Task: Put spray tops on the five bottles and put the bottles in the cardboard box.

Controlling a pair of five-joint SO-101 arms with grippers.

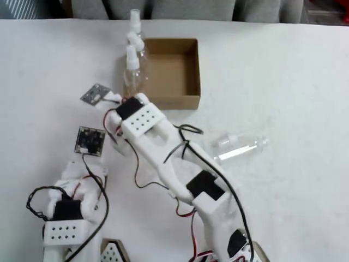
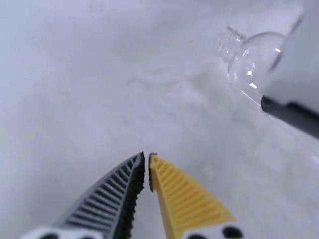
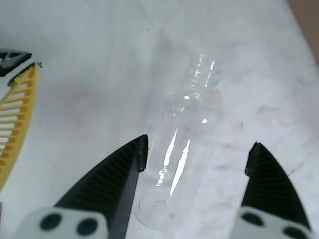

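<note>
A clear bottle (image 3: 182, 149) with no top lies on its side on the white table. My right gripper (image 3: 197, 152) is open, one black finger on each side of the bottle's body. The same bottle's bare neck (image 2: 234, 45) appears in the left wrist view. My left gripper (image 2: 147, 157) is shut on nothing, its tips just above the table and a short way from that neck. Its yellow finger (image 3: 20, 114) shows beside the bottle. Three bottles with spray tops (image 1: 132, 57) stand at the left wall of the cardboard box (image 1: 188, 71).
Another clear bottle (image 1: 240, 146) lies on its side to the right of the right arm (image 1: 163, 153). The left arm's base (image 1: 65, 224) sits at the front left. The table's back edge runs just behind the box.
</note>
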